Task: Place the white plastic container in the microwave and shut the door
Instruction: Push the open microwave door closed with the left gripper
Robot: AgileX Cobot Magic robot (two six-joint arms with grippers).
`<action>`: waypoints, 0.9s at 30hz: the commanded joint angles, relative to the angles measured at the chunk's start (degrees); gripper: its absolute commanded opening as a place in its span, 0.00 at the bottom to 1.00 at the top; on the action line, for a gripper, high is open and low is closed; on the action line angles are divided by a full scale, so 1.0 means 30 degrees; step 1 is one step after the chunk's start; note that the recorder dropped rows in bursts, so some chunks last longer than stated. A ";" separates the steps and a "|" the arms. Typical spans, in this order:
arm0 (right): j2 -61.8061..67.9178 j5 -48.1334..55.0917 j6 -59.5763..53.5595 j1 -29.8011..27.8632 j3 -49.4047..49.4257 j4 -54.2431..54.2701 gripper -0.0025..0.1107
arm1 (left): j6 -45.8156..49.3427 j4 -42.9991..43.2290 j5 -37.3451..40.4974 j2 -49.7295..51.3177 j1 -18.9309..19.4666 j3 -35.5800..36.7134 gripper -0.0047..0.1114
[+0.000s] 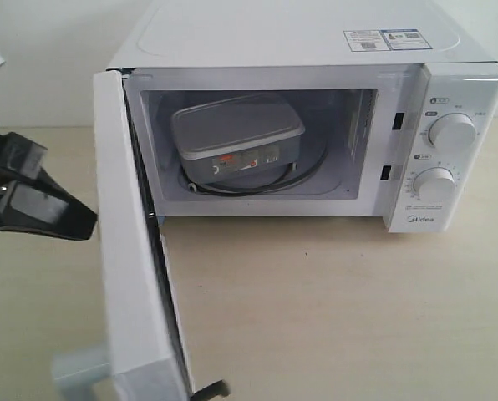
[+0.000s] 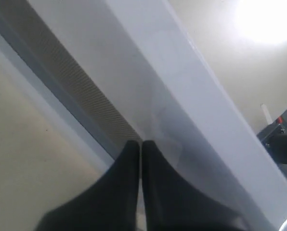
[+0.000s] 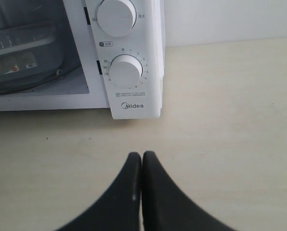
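Note:
The white plastic container (image 1: 236,138) lies inside the open microwave (image 1: 299,33) on the turntable, label facing out. It also shows in the right wrist view as the container (image 3: 23,53) behind the opening. The door (image 1: 128,251) stands swung out toward the camera. My left gripper (image 1: 88,224) is shut and empty, its tips (image 2: 141,143) right at the door's outer face (image 2: 182,96). My right gripper (image 3: 142,154) is shut with nothing in it, well above the table in front of the microwave's dial panel (image 3: 134,103). It is outside the exterior view.
Two round dials (image 1: 451,131) (image 1: 435,184) sit on the right panel. The door's bar handle (image 1: 82,368) shows at the lower left. The pale wooden table (image 1: 332,309) spreads in front of the microwave.

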 commanded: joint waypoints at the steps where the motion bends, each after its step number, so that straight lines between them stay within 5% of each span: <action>1: -0.0098 -0.0084 -0.0056 -0.0042 -0.0017 0.0036 0.02 | 0.0197 -0.0354 -0.2292 0.0733 -0.2043 -0.0152 0.08; 16: -0.0098 -0.0084 -0.0056 -0.0042 -0.0017 0.0036 0.02 | 0.0060 -0.1163 -0.7207 0.6662 -0.5860 -0.4282 0.08; 27: -0.0098 -0.0109 -0.0016 -0.0042 -0.0017 0.0036 0.02 | 0.1150 -0.1188 -1.0551 0.9507 -0.6196 -0.6408 0.08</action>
